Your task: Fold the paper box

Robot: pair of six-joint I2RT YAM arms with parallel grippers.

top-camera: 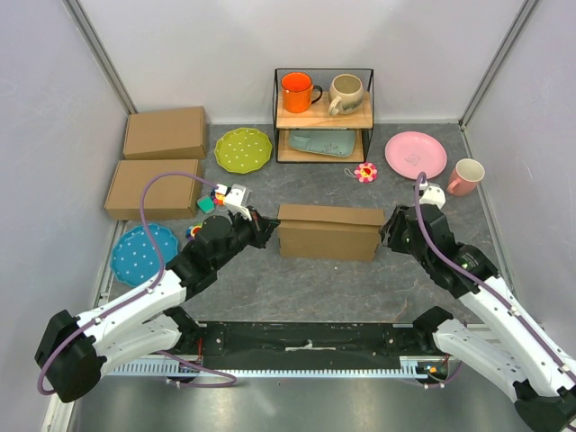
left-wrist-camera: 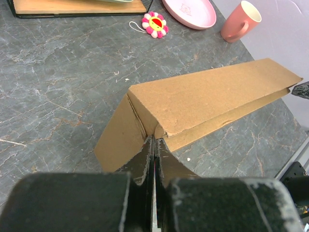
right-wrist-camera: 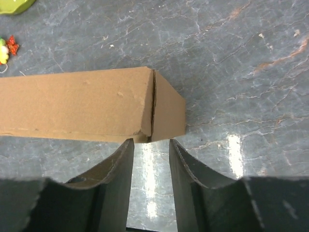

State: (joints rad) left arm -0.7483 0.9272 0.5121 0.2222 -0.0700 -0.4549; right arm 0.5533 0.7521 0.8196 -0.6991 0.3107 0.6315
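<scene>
Grey marble-look desk (top-camera: 324, 288), pale walls (top-camera: 45, 135) on three sides, metal posts (top-camera: 97, 54) in the back corners.

Top view: box (top-camera: 328, 231) sits mid-desk, folded up, long side facing the arms. Left end effector (top-camera: 264, 227) is at its left end, right end effector (top-camera: 389, 232) at its right end. Two spare boxes (top-camera: 165, 132) far left, rack (top-camera: 323, 115) at the back, plates (top-camera: 243, 149) and mugs (top-camera: 465, 176) around.

Left wrist: left end effector closed, fingertips together and touching the box's near corner seam. Can't tell if a flap is pinched. Desk veined, matte here.

Right wrist: right end effector open, fingers (right-wrist-camera: 120, 169) apart, nothing between them. Box corner just ahead of the gap. Light glare on desk.
</scene>
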